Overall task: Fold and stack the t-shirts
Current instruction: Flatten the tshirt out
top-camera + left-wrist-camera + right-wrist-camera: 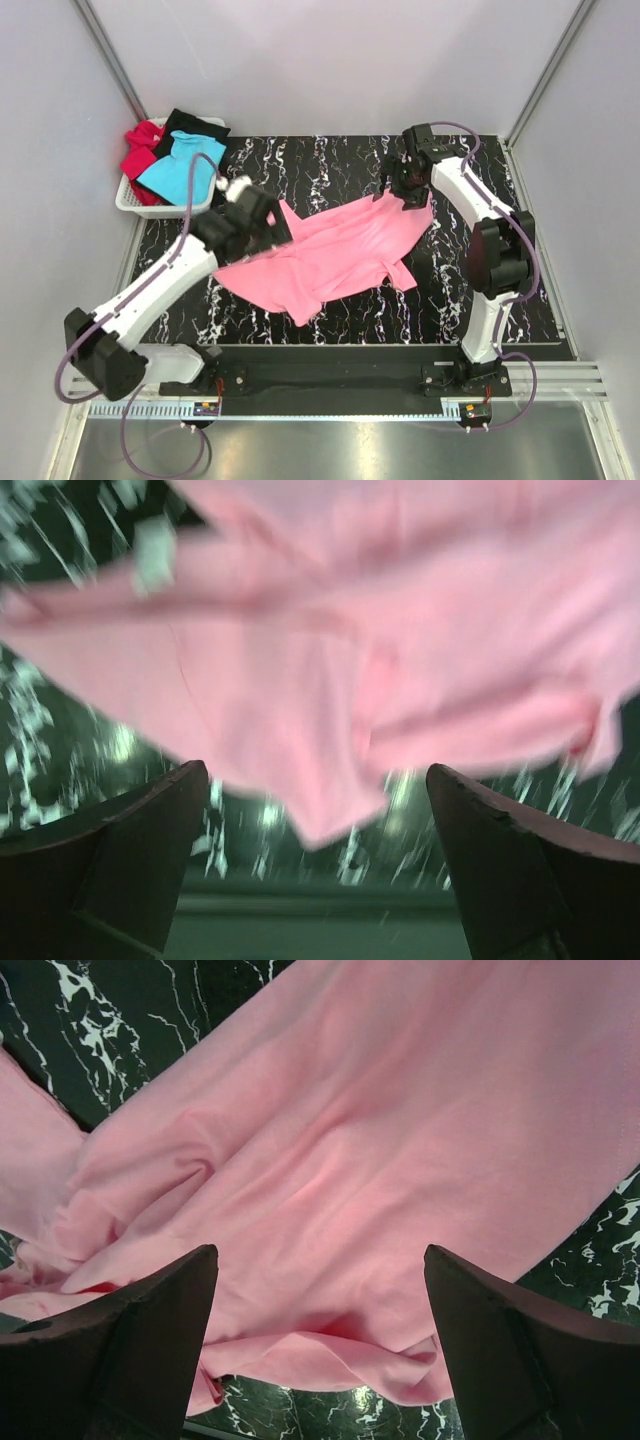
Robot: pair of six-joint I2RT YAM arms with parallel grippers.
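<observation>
The pink t-shirt (335, 255) lies spread and wrinkled on the black marbled table. My left gripper (268, 232) hovers over its left edge, open and empty; in the left wrist view the blurred pink cloth (400, 650) hangs past the fingers (130, 850), apart from them. My right gripper (408, 188) is over the shirt's far right corner, open, with the pink cloth (350, 1160) lying below between its fingers (500, 1350). The turquoise t-shirt (180, 168), red t-shirt (142, 150) and black t-shirt (195, 125) sit in the white basket.
The white plastic basket (130, 203) stands at the table's far left corner. Grey walls enclose the table (330, 160) on three sides. A metal rail runs along the near edge by the arm bases.
</observation>
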